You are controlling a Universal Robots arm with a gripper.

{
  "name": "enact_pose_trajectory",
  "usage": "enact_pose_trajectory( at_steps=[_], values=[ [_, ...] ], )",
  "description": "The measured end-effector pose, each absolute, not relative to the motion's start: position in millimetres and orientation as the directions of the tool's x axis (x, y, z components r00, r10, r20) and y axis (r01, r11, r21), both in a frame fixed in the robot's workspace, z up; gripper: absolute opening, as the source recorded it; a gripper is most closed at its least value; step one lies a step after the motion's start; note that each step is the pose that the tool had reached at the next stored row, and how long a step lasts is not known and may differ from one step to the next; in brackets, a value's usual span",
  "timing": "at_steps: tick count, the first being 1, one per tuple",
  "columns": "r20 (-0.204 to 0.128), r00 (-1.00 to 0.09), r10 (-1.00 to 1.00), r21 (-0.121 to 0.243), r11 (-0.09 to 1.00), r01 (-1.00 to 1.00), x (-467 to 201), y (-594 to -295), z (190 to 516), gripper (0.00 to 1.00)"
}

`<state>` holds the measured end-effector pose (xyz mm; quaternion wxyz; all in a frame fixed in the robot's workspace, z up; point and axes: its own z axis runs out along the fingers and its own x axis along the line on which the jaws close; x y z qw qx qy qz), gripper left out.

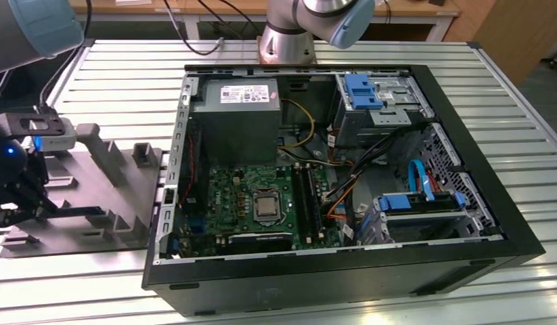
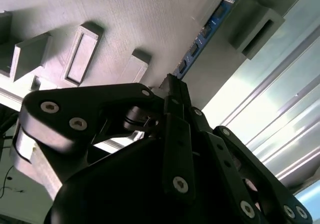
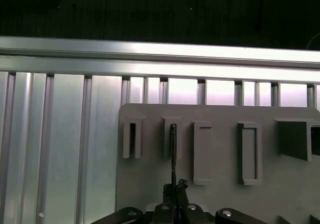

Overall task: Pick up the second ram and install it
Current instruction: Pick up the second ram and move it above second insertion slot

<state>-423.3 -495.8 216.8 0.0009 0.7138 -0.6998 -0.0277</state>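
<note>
The gripper (image 2: 171, 83) sits over the grey fixture (image 1: 107, 196) at the exterior view's left, well apart from the open computer case (image 1: 350, 288) on the slatted aluminium table (image 1: 124, 68). Its jaws are drawn narrow. In the second wrist view they converge on the middle of the second ram (image 2: 207, 28), a blue-green stick standing on edge in a slot of the fixture. In the first wrist view the stick appears edge-on as a thin dark line running from the fingertips into that slot. The fingers seem to be pinching it, though their linkage hides the contact, so I cannot be sure the pads are seated squarely on the board. The stick is not yet clear of the fixture, and nothing about its seating in the slot looks disturbed. The main risk, as I judge it, comes from the lift out of the slot. A pull that is not straight could cock the board against the slot walls, or let it pivot between the pads. A tilted stick would then reach the black memory slots (image 1: 305, 196) on the motherboard (image 1: 251, 203) misaligned. Orange cables (image 1: 340, 196) lie just beside those slots and could snag it.
</note>
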Motion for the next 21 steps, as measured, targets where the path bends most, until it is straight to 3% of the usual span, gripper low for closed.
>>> enact_pose_trajectory(
  at_steps=[21],
  values=[
    [-0.038, 0.019, -0.999, 0.040, -0.021, -0.999, -423.3, -495.8, 274.6, 0.12]
  ],
)
